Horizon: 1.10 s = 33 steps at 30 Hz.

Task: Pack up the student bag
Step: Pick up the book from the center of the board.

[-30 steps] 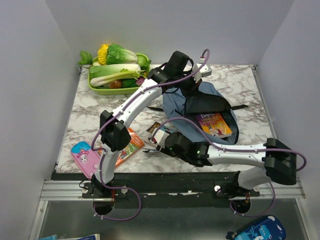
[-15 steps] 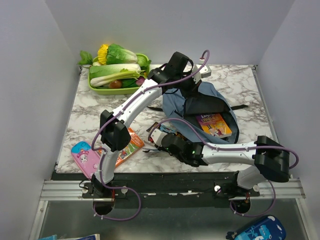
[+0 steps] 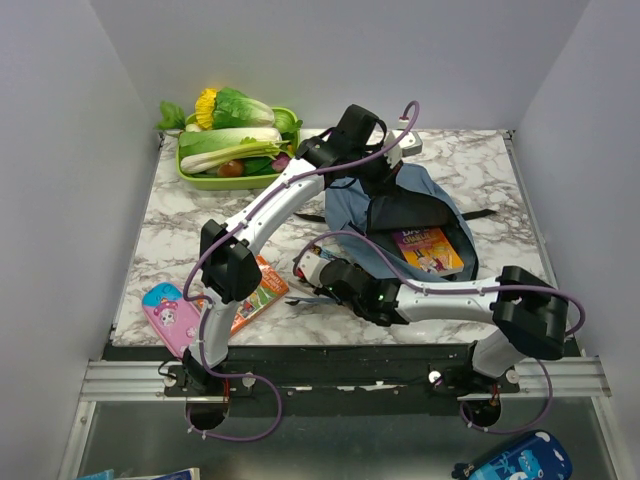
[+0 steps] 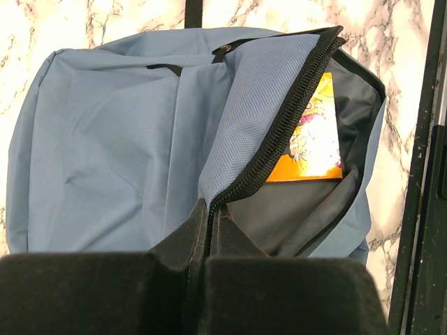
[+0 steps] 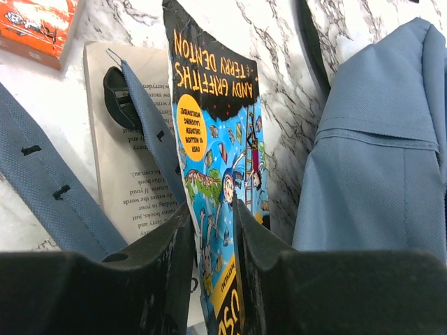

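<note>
The student bag (image 3: pixel 352 205), dusty blue, lies open in the middle of the table with an orange book (image 3: pixel 428 249) inside. My left gripper (image 3: pixel 383 172) is shut on the bag's zipper edge (image 4: pixel 269 157) and holds the flap up; its tips show in the left wrist view (image 4: pixel 209 211), with the orange book (image 4: pixel 318 132) against the dark lining. My right gripper (image 3: pixel 322 272) is at the bag's near-left side, closing on the cover of a blue illustrated book (image 5: pixel 213 139). The cover stands upright between the fingers (image 5: pixel 213 218). A blue strap (image 5: pixel 42 188) crosses the book's open page (image 5: pixel 129 185).
A green tray of vegetables (image 3: pixel 195 178) stands at the back left. An orange book (image 3: pixel 262 288) and a pink pencil case (image 3: pixel 172 315) lie at the near left. A dark-blue pouch (image 3: pixel 515 460) lies below the table's front edge. The bag's side (image 5: pixel 377 153) lies to the right of my right gripper.
My right gripper has moved a little away from me, along the bag's near-left side. The left arm and the bag flap have not moved.
</note>
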Motion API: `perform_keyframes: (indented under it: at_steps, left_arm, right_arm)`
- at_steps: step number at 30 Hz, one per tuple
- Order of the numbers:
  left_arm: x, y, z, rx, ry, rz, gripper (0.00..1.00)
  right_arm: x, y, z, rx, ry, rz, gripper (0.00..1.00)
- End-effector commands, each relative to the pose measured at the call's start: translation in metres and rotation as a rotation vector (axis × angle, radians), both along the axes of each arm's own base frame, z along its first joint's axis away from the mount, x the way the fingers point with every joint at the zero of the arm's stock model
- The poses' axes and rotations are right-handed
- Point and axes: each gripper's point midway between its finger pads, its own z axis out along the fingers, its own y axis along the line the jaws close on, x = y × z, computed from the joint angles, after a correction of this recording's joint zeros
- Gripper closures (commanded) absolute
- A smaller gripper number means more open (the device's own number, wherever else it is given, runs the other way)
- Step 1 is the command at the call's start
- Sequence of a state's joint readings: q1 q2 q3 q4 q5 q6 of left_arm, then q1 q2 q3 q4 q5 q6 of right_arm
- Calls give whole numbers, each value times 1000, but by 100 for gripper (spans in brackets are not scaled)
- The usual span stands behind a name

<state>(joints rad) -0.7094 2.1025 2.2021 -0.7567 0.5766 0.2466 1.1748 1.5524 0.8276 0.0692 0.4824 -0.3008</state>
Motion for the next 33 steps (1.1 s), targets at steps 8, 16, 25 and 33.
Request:
perform_keyframes:
  at_steps: [8, 16, 25, 33]
  left_arm:
    - [1, -2, 26, -40, -65, -3, 100]
    - [18, 0, 21, -15, -100, 33, 100]
    - [40, 7, 11, 10, -105, 75, 100]
    - [40, 9, 9, 8, -101, 82, 100]
  right_arm:
    - [16, 21, 18, 10, -22, 60, 99]
    - [19, 20, 138, 169, -205, 107, 99]
    - [-35, -10, 231, 250, -328, 160, 99]
    - [-36, -59, 271, 260, -415, 21, 99]
